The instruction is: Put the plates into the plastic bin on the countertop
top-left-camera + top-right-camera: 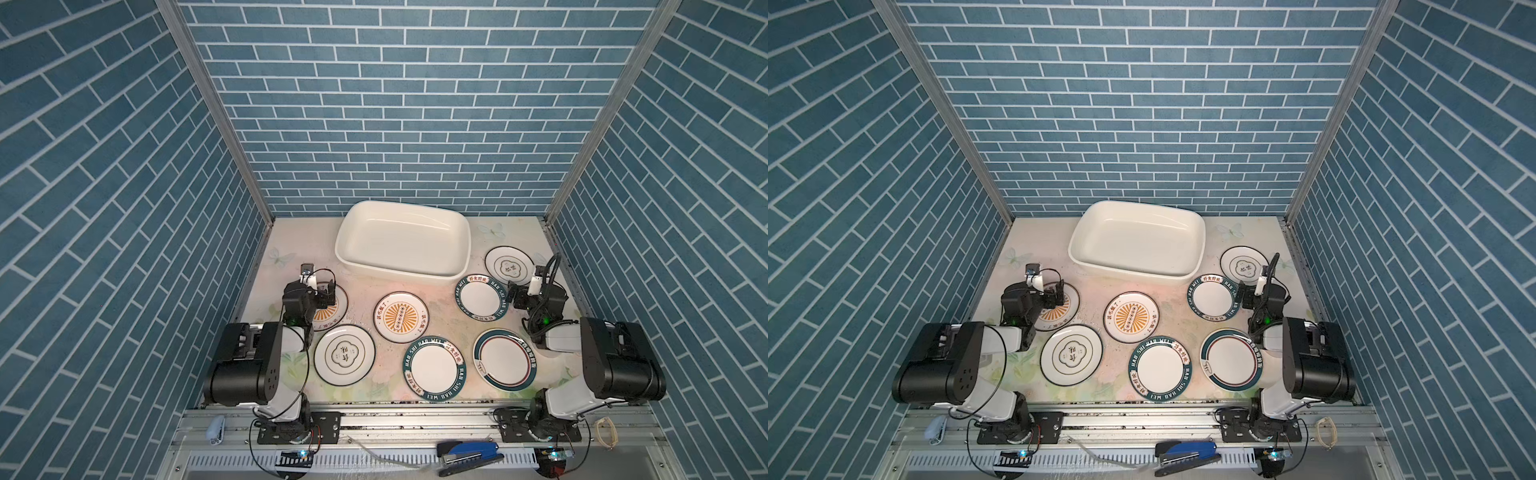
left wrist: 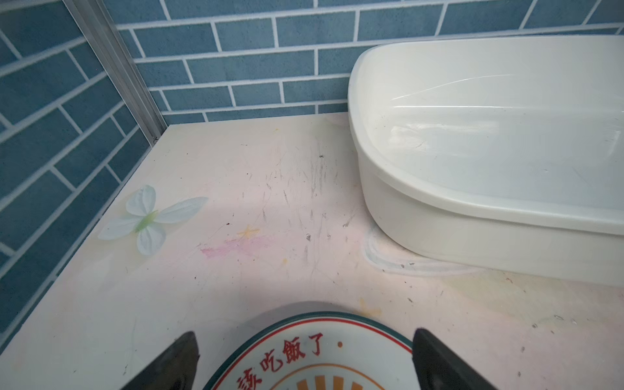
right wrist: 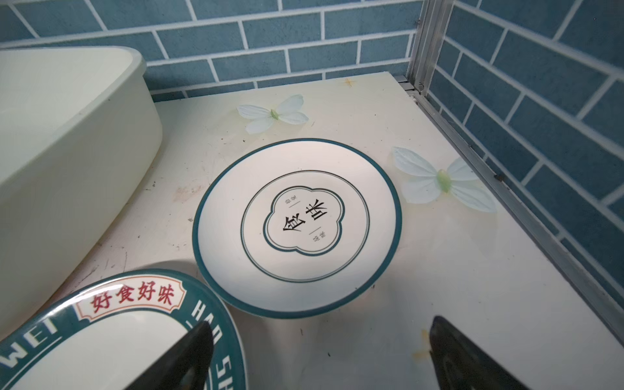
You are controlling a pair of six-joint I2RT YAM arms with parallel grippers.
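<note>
Several round plates lie flat on the floral countertop [image 1: 365, 286], in front of the empty cream plastic bin [image 1: 403, 239] at the back. My left gripper [image 1: 328, 287] hovers open over the leftmost sunburst plate [image 2: 314, 354], its fingertips straddling the plate's far rim without touching. My right gripper [image 1: 517, 293] is open between the green-banded plate [image 3: 101, 337] and the clover-emblem plate [image 3: 297, 229]; one fingertip [image 3: 202, 332] overlaps the banded plate's rim in the right wrist view. Another sunburst plate [image 1: 400, 317] lies mid-table.
Blue brick walls with metal posts [image 1: 216, 108] close in the left, right and back. In front run a metal rail [image 1: 415, 419] with the arm bases, a blue stapler [image 1: 469, 451] and a small pale stapler [image 1: 216, 430]. Three plates [image 1: 434, 369] lie along the front edge.
</note>
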